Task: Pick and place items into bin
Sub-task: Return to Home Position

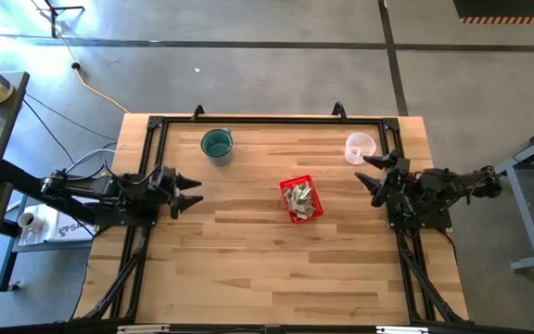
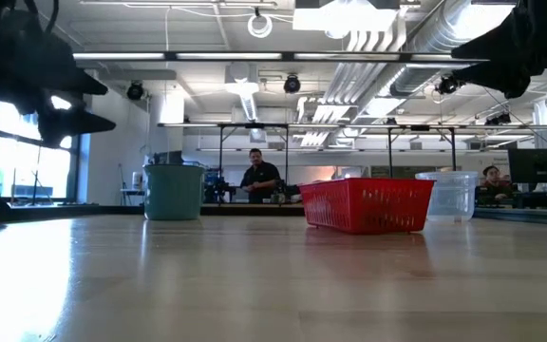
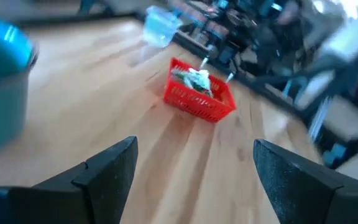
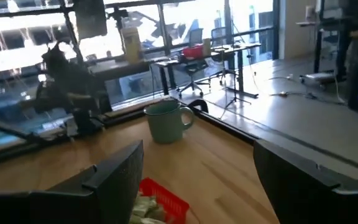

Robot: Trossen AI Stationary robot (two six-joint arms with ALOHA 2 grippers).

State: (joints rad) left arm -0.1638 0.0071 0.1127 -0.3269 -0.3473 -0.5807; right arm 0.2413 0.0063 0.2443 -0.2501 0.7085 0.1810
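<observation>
Toward the near edge, the tabletop (image 1: 248, 278) is pale wood planking inside a black frame.

Farther in, a little right of the tabletop's middle, stands the red bin (image 2: 368, 209), set at a slight angle to the edges. The items (image 1: 299, 198), crumpled green-and-whitish pieces, lie heaped inside it.

Level with the bin, the 2 arms reach in from opposite sides. The left claw (image 1: 193, 192) hangs above the tabletop just inside the left edge, its 2 fingers spread wide and gripping nothing, pointed toward the bin. The right claw (image 1: 369, 178) hangs just inside the right edge, likewise spread wide and carrying nothing, facing the left one. Both are well apart from the bin.

Near the far edge, left of its middle, a teal cup (image 1: 216, 145) stands upright. A clear cup (image 1: 360, 147) stands by the far right corner, just beside the right claw.

Beyond the far edge, in the room, a person (image 2: 259, 176) in dark clothes sits behind the tabletop, seen between the teal cup and the bin.
</observation>
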